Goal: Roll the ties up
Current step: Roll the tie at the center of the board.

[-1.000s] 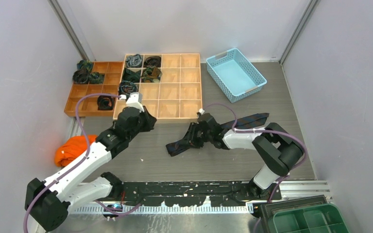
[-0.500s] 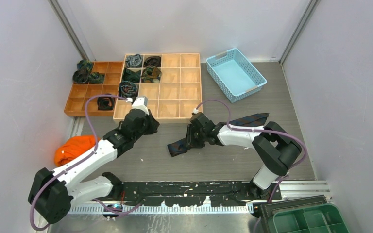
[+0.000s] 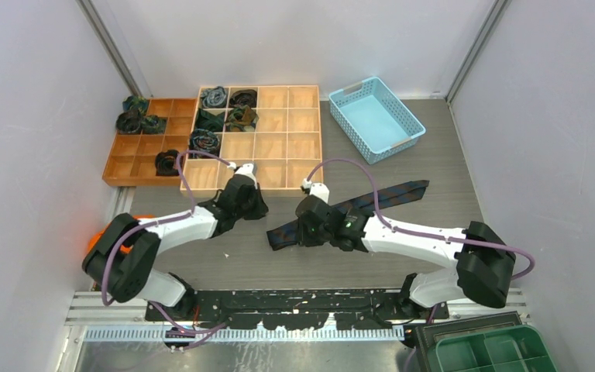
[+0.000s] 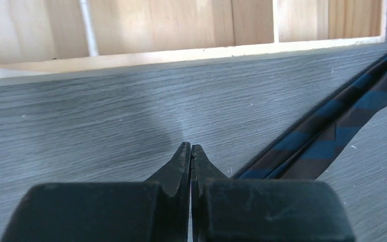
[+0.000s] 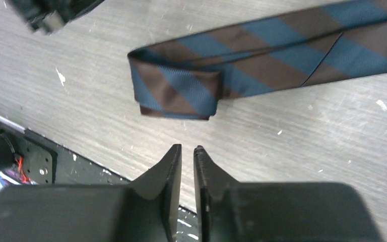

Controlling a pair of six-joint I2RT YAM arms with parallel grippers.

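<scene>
The left claw is clenched, its fingers pressed tip to tip with nothing between them, low over the bare worktop. Straight ahead of it runs the near wall of the pale tray. To its right lies the tie, striped blue and brown, starting just beside the tips and slanting up and away.

The right claw is almost closed, with a thin slit left between its fingers, and it grasps nothing. Just ahead of it and a little to its left is the tie's end, folded back over itself into a flat double layer on the worktop. The rest of the strip stretches off ahead and to the right of that claw. Fingers and fabric are apart.

From above, the two claws stand near each other, with the folded end roughly between them. Far beyond both claws, rolled ties sit in the back-left cells of the tray and in a smaller darker tray beside it. A blue basket stands well beyond the right claw
</scene>
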